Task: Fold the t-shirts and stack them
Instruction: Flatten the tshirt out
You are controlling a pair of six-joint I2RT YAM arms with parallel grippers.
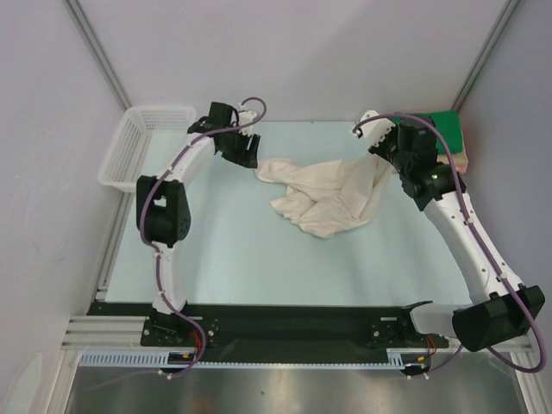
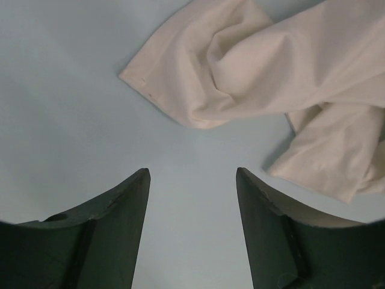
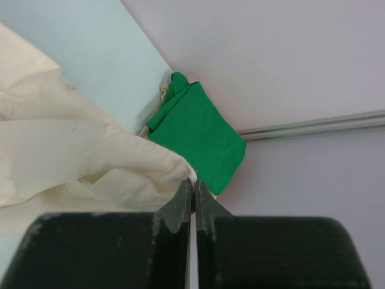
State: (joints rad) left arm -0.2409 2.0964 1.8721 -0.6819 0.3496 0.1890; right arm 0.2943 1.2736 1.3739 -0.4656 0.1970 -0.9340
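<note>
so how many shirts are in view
3. A cream shirt lies crumpled mid-table, one end in the shut right hand; a folded green shirt sits in the far right corner on a tan shirt showing only an edge.

three t-shirts [image 1: 332,197] [image 1: 447,129] [image 1: 457,159], one basket [image 1: 138,142], two arms [image 1: 164,211] [image 1: 461,228]

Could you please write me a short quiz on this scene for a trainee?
1. Fill in: the folded green t-shirt lies at the far ____ corner of the table.
2. True or false: the left gripper has open jaws and holds nothing.
3. What does the right gripper pinch? A) cream-white t-shirt B) green t-shirt C) nothing
Key: 1 right; 2 true; 3 A.
</note>
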